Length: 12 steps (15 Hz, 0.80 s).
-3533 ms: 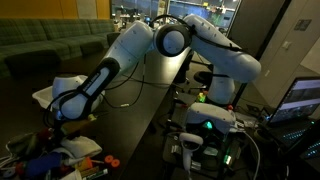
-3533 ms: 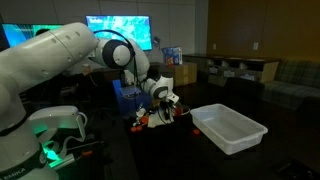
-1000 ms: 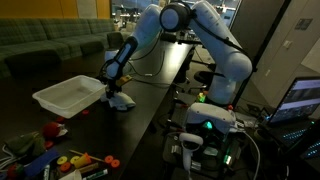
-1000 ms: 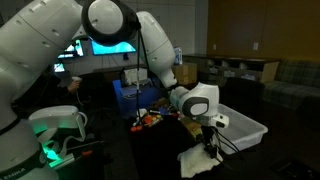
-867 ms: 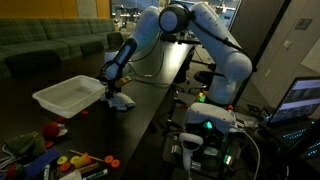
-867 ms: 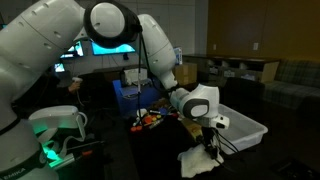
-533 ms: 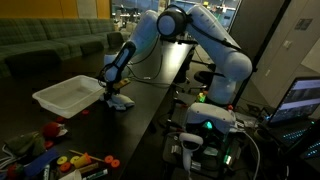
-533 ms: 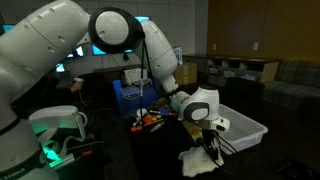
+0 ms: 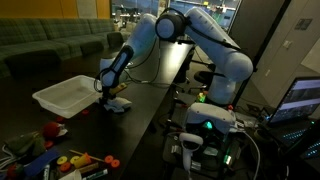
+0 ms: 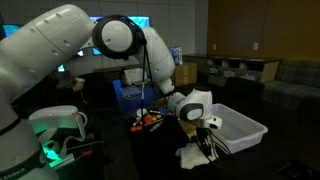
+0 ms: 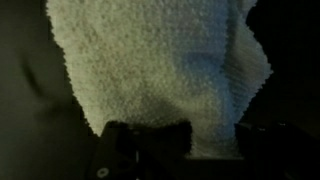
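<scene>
Hand [image 10: 207, 139] closed, pinching white cloth [image 11: 160, 70]. Coarse knobbly weave, crumpled, heaped directly beneath hand on dark table [image 9: 140, 120].

White bin [image 9: 62, 98], scattered colourful toys [image 9: 76, 160]

One white cloth [image 10: 197, 160], one white bin [image 10: 246, 139], one robot arm [image 10: 60, 50].

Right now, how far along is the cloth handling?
Done: the jaws are shut on the white cloth, and the wrist view shows its weave right at them. In hand: the cloth hangs bunched, its lower part seemingly on the dark table beside the white bin. Left: it is neither spread flat nor in the bin, and not yet released.
</scene>
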{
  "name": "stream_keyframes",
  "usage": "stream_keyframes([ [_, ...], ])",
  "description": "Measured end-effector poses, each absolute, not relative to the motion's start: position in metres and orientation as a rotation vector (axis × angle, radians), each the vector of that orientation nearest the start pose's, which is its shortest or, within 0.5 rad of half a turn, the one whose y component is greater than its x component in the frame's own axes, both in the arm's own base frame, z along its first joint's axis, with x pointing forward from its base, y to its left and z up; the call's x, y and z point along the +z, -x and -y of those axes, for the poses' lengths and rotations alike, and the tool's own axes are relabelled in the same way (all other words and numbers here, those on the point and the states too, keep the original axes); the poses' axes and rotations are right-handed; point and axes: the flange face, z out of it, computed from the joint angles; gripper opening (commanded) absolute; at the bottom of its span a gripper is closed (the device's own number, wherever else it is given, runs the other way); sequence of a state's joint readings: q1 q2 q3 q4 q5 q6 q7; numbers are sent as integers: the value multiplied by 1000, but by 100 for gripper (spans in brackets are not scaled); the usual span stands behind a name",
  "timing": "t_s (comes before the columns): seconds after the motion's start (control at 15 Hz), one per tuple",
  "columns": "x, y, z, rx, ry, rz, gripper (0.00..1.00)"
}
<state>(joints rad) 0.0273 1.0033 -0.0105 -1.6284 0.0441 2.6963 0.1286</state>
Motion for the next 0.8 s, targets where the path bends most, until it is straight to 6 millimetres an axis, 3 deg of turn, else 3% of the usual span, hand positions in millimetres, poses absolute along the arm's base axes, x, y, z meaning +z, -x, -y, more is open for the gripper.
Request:
stream_keyframes([
  [0.8, 34, -664, -91, -103, 3083, -110, 11],
])
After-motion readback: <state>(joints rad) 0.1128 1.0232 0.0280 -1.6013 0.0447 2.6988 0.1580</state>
